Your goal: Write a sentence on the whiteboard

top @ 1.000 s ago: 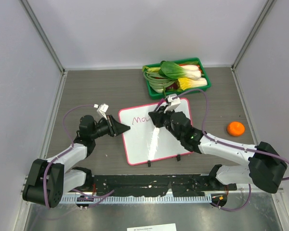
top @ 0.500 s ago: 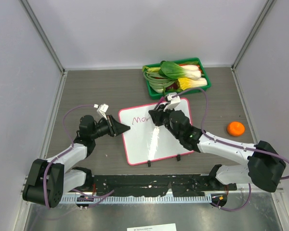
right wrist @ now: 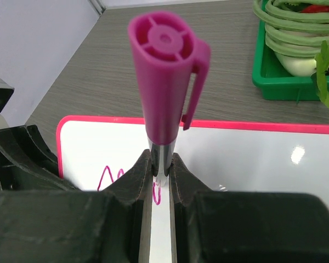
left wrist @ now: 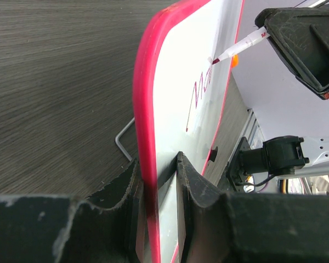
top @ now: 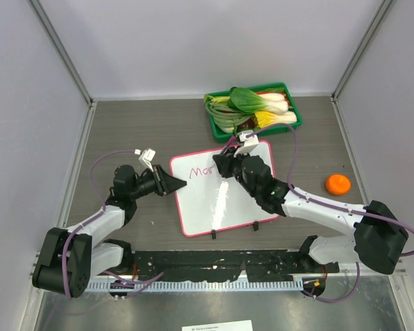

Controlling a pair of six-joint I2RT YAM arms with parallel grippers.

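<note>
The whiteboard (top: 224,200) with its pink-red frame lies mid-table, with magenta letters (top: 201,171) written near its top left. My left gripper (top: 178,183) is shut on the board's left edge, seen close in the left wrist view (left wrist: 159,181), where the pink frame (left wrist: 145,131) runs between the jaws. My right gripper (top: 224,167) is shut on a magenta marker (right wrist: 164,82), its capped end towards the camera. The marker tip (left wrist: 215,60) touches the board just right of the letters (right wrist: 112,178). The board's two black feet (top: 213,234) face the near edge.
A green tray (top: 293,117) of vegetables stands just behind the board, also in the right wrist view (right wrist: 279,82). An orange fruit (top: 338,184) lies at the right. Grey walls close the left, right and back.
The right gripper has shifted slightly with the marker over the top of the board, and the writing has grown by a stroke. The left arm has not moved.
</note>
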